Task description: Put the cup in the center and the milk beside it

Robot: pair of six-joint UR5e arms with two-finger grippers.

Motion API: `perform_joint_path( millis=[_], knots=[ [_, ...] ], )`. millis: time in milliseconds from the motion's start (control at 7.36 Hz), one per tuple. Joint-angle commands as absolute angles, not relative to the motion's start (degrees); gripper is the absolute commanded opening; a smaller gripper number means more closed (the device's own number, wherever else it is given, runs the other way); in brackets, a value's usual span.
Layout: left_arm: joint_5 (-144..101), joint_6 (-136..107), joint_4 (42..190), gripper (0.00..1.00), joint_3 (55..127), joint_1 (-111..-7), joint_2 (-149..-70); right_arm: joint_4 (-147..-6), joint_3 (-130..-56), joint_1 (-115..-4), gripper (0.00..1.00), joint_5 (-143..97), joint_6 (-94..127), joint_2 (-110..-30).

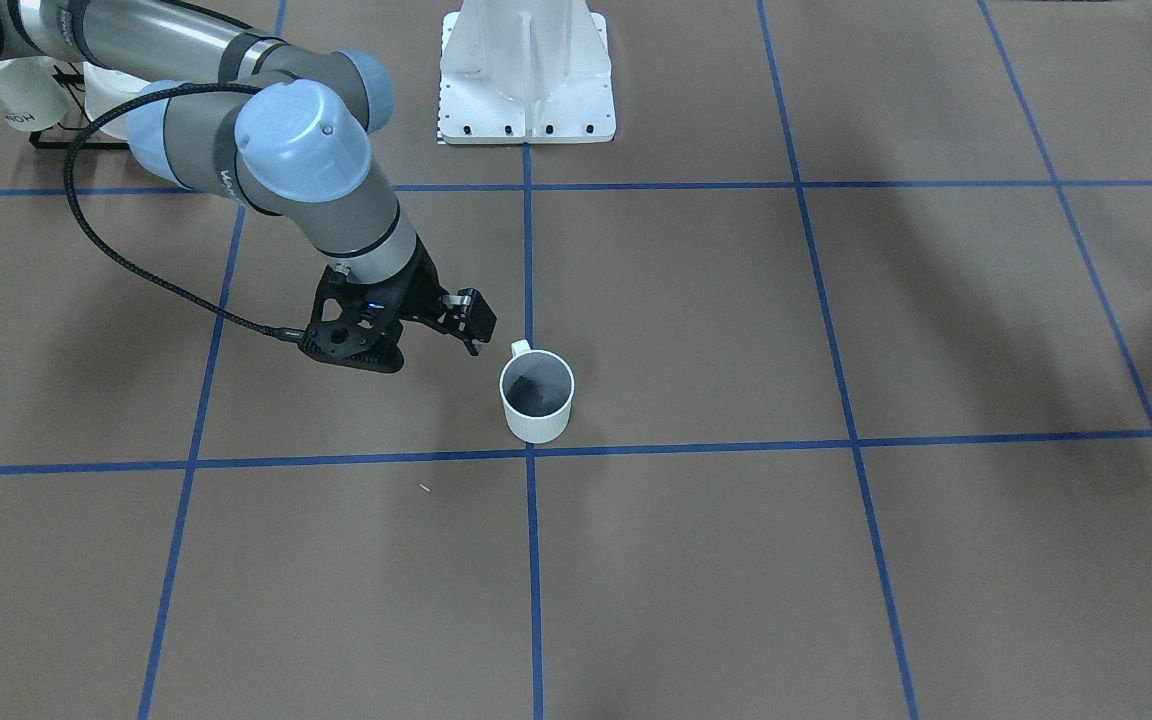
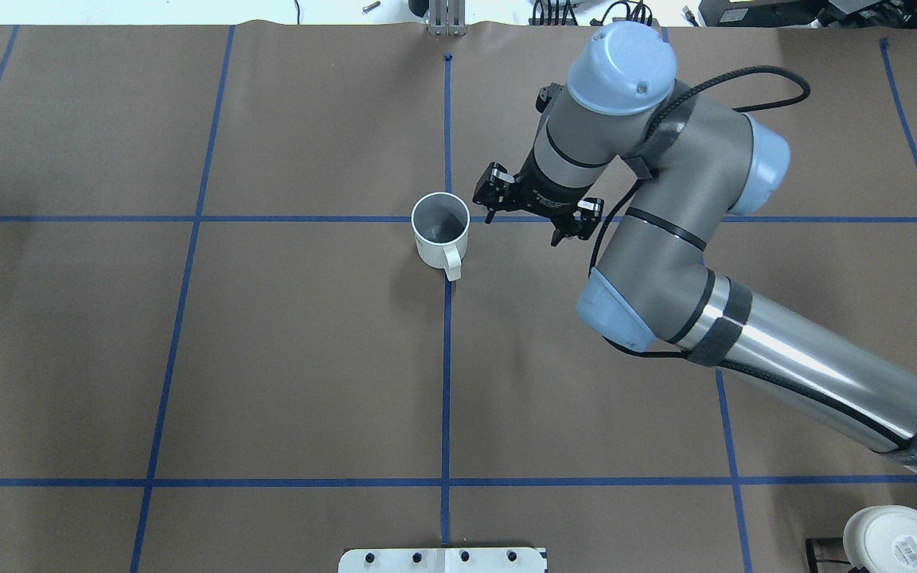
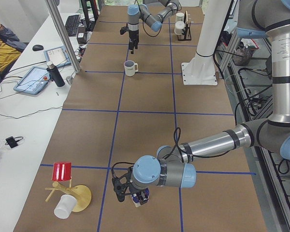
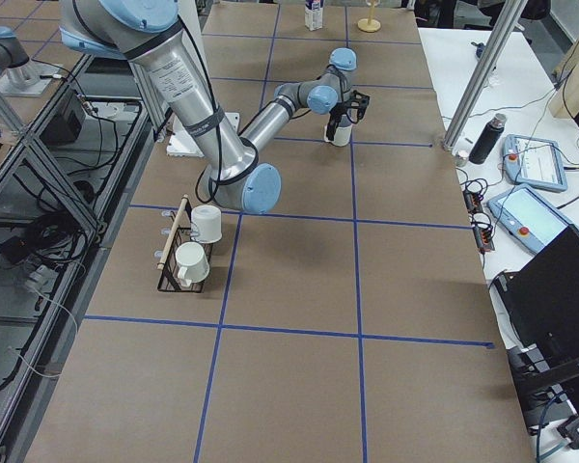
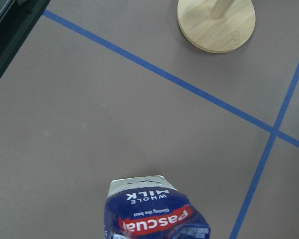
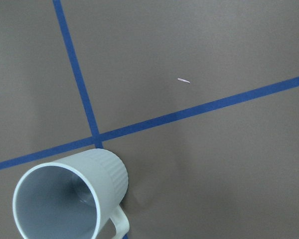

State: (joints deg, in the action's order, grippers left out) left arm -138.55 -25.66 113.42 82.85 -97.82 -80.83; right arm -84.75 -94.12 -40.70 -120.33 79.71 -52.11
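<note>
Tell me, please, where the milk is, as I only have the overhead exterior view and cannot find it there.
Observer: The milk stands near the end of the table on the robot's left, by the left claw.
Operator: Is that claw holding it?
Observer: I cannot tell; the left wrist view shows the carton close below, but no fingers.
Operator: What else is there?
Observer: A wooden stand with a round base, apart from the carton.
</note>
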Motion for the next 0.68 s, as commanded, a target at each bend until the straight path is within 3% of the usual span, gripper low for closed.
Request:
perform_joint_path(
  millis=[0,272,408,544],
  knots=[
    [-138.17,-25.58,113.47,0.98,82.71,-96.68,-80.77,-84.81,-100.8,-41.04,1.0,-120.58,79.19,-58.44],
    [-137.99,-25.4,114.96,0.95,82.44,-96.33,-79.98,-84.73,-100.81,-41.31,1.0,-121.02,79.19,-58.36],
    [-137.99,-25.23,115.05,0.84,82.01,-96.15,-79.98,-84.73,-100.98,-42.09,1.0,-121.55,79.19,-58.45],
    [-137.9,-25.14,114.96,0.61,82.09,-96.15,-79.98,-84.73,-102.03,-42.71,1.0,-122.34,79.19,-59.49]
  ],
)
